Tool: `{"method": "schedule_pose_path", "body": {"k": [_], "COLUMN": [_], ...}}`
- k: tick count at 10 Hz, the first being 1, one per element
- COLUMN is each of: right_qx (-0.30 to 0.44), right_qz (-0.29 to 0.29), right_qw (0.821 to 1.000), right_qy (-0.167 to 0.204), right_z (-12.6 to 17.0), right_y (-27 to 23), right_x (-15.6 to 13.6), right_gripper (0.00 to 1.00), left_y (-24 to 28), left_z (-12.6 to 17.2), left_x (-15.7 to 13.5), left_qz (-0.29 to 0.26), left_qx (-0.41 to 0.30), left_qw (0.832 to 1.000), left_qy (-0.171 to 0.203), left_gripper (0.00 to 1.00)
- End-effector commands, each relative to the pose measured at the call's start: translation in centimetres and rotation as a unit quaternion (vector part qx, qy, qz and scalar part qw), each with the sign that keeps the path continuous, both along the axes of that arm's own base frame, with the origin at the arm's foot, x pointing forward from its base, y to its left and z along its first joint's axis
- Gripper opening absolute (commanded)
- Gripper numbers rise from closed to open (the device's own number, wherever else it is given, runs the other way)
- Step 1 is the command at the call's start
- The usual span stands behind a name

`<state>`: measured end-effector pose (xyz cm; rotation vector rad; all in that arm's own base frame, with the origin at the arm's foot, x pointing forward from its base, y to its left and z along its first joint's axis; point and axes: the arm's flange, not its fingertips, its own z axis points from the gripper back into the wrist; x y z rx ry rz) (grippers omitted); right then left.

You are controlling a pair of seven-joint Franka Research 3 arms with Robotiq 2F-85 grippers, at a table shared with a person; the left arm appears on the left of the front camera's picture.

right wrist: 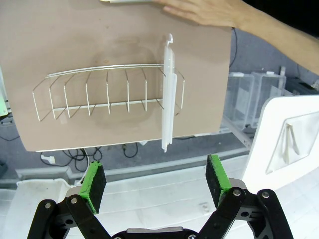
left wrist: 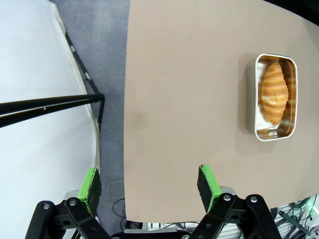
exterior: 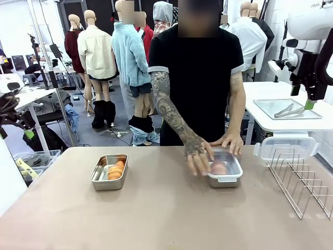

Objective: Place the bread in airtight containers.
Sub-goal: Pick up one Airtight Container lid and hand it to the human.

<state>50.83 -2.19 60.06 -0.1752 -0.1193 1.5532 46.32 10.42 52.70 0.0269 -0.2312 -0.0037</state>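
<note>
The roll point(exterior: 218, 167) in the right-hand container point(exterior: 225, 179) shows only as a pinkish blur through the clear lid point(exterior: 232, 165), and the person's hands point(exterior: 197, 153) cover that lid's far and left parts. In the right wrist view the same container is cut to a thin sliver point(right wrist: 127, 1) at the top edge. The wire rack point(exterior: 304, 182) to the right of that container runs off the front view's right edge. Whether the spare lid point(exterior: 286, 146) leans on the rack or stands in it is unclear.
</note>
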Motion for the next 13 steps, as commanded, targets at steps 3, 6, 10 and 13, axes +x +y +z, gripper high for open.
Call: {"method": "schedule_pose_path", "body": {"k": [3, 6, 10, 13], "right_qx": [-0.001, -0.001, -0.001, -0.001], "right_qz": [0.004, 0.004, 0.004, 0.004], "right_qw": [1.000, 1.000, 1.000, 1.000], "right_qy": [0.004, 0.004, 0.004, 0.004], "right_z": [0.12, 0.12, 0.12, 0.12], "right_y": [-0.06, -0.06, -0.06, -0.06], "right_x": [-0.19, -0.19, -0.19, -0.19], "right_gripper": [1.00, 1.00, 1.00, 1.00], "left_y": [-0.01, -0.01, -0.01, -0.01], "left_z": [0.12, 0.12, 0.12, 0.12], "left_x": [-0.16, -0.16, -0.16, -0.16], "left_qz": [0.009, 0.009, 0.009, 0.009], "left_qx": [0.006, 0.006, 0.006, 0.006], "left_qw": [1.000, 1.000, 1.000, 1.000], "left_qy": [0.001, 0.001, 0.001, 0.001], "left_gripper": [1.00, 1.00, 1.00, 1.00]}}
